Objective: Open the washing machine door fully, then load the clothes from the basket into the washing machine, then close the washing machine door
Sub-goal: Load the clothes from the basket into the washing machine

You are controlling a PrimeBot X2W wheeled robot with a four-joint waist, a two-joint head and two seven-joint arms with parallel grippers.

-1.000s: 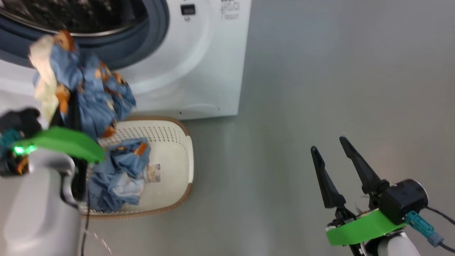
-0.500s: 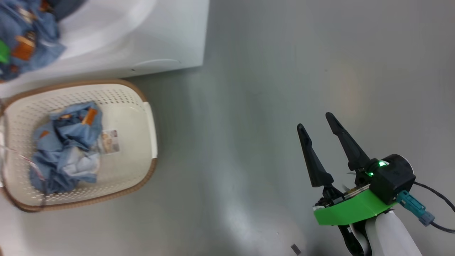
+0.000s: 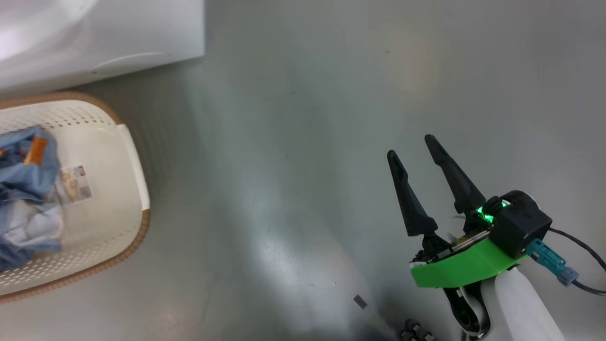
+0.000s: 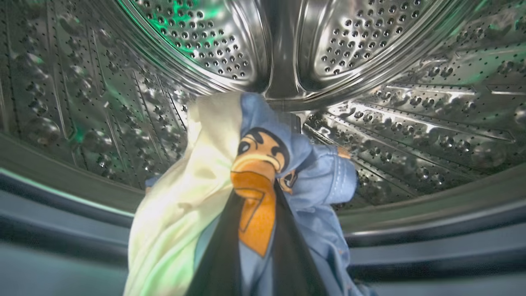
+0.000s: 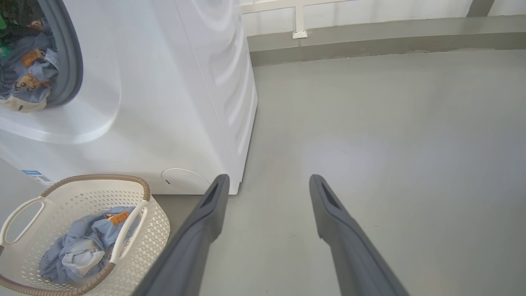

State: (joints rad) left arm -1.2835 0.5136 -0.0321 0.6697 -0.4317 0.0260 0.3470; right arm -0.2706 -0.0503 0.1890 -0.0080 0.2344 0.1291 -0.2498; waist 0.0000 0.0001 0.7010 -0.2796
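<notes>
We hold a blue, orange-printed piece of the clothes point(image 4: 283, 152) inside the drum point(image 4: 411, 123) of the washing machine point(image 5: 164, 102), with the jaws of our left gripper point(image 4: 255, 193) clamped on it. Our right gripper point(image 3: 411, 147) hovers over the floor point(image 3: 284, 142), jaws apart, right of the basket point(image 3: 135, 156), where more blue cloth point(image 3: 23, 189) lies.

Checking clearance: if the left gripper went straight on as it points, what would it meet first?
Past the clothes clamped in the left gripper, probably the perforated steel drum, around its back wall; depth is unclear.
</notes>
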